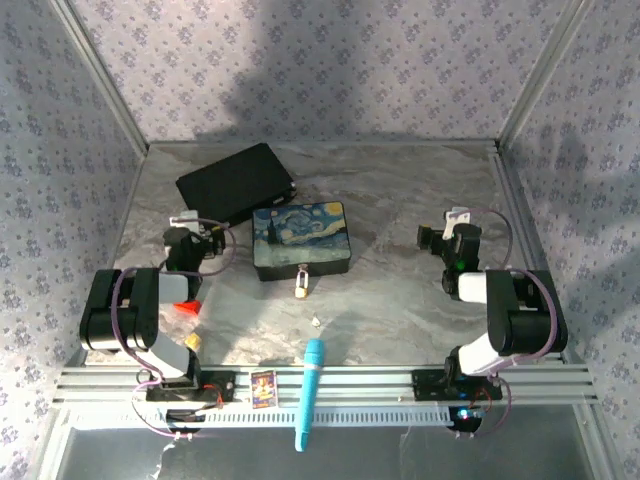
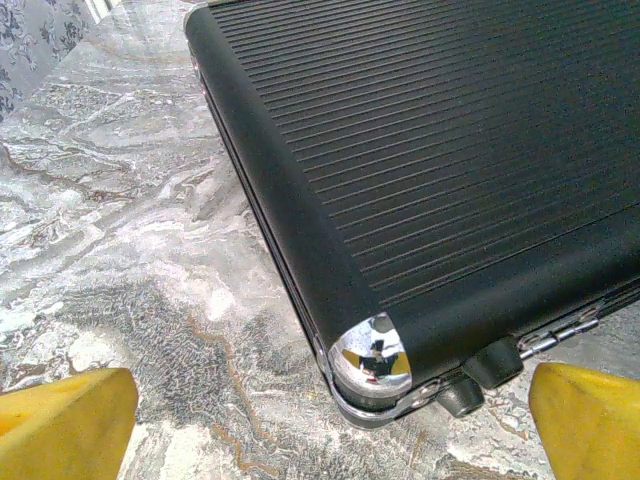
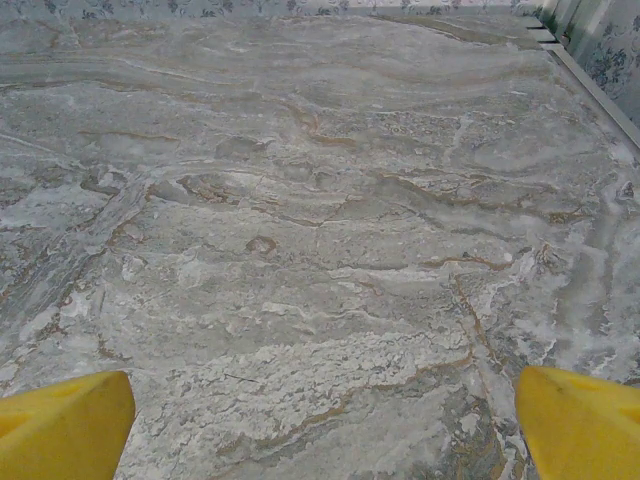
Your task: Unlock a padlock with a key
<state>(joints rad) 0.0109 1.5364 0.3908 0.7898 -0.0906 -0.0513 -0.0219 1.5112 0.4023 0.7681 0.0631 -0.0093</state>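
On my left, the left jaws hang released and hold nothing, their yellow fingertips [image 2: 66,420] spread wide over the corner of the black case [image 2: 430,150]. Just right of that arm sits the painted box [image 1: 300,240]. The padlock [image 1: 301,284] hangs from the clasp on the box's near side. The key [image 1: 316,322] lies a little nearer to me, apart from the padlock, with the light-blue pen [image 1: 310,390] nearer still, at the rail. Farther right, the right jaws are released too, fingertips [image 3: 580,420] wide over bare desk, well apart from both things. My worry is the key: thin and flat on that marbled top, it could skid or flip away if the fingertips close off-centre. The box also crowds the padlock, leaving little room for a finger on that side, and a nudge could turn its keyhole away.
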